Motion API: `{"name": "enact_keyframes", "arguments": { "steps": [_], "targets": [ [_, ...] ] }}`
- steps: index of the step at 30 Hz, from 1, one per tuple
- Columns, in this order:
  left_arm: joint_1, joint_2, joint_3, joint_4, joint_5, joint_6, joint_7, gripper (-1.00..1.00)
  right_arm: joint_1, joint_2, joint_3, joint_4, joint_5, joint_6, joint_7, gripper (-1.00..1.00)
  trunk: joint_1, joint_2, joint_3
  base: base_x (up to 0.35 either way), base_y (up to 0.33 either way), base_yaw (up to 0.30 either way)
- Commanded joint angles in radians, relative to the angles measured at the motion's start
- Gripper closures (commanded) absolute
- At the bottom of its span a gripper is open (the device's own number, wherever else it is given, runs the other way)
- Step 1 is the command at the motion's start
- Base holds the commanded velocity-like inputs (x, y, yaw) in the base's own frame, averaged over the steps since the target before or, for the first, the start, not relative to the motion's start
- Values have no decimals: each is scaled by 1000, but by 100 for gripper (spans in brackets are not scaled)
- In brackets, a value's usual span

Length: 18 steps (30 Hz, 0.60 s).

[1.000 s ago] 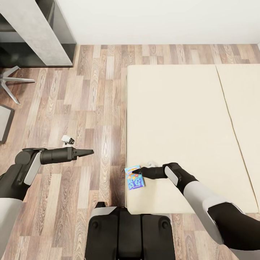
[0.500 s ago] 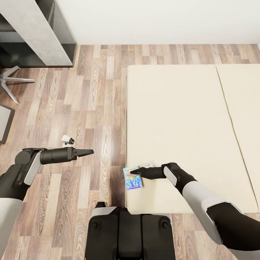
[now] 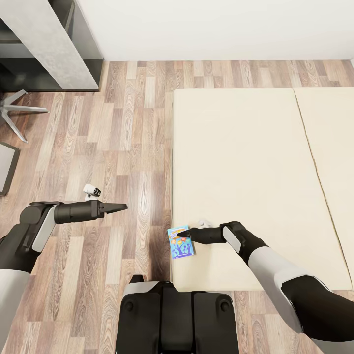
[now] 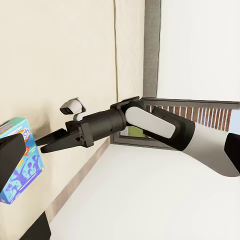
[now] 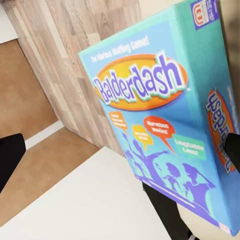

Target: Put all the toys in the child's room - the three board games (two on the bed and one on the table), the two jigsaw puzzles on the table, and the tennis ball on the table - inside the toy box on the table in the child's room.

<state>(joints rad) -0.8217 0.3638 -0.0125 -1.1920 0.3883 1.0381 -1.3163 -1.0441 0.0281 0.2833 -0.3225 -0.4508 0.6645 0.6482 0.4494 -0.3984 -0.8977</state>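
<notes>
Since a second ago the blue board game [image 3: 181, 242] has slid a little toward the bed's [image 3: 246, 162] left edge, overhanging the wood-plank floor [image 3: 123, 147]. My right gripper [image 3: 181, 234] rests on the box's top; whether its fingers are clamped I cannot tell. My left gripper [image 3: 120, 207] hangs over the floor, fingers wide apart. Close up, my right wrist camera reads "Balderdash" on glossy cardboard [image 5: 165, 115].

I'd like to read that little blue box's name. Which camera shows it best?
The right wrist view: the blue board game looms close, reading "Balderdash". The head view shows it tiny at the bed edge; the left wrist view catches much of it, partly hidden by a finger.
</notes>
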Motion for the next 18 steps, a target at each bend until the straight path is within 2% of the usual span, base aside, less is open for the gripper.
{"name": "enact_keyframes", "arguments": {
  "steps": [1,18],
  "targets": [
    [0,1,-1,0,3,8,-1,-100,-1,0,4,0,-4,3,1,-100,1,-2,-1,0,0,0],
    [0,0,-3,0,3,8,-1,-100,-1,2,5,0,-4,4,1,-100,1,-2,-1,0,0,0]
  ]
}}
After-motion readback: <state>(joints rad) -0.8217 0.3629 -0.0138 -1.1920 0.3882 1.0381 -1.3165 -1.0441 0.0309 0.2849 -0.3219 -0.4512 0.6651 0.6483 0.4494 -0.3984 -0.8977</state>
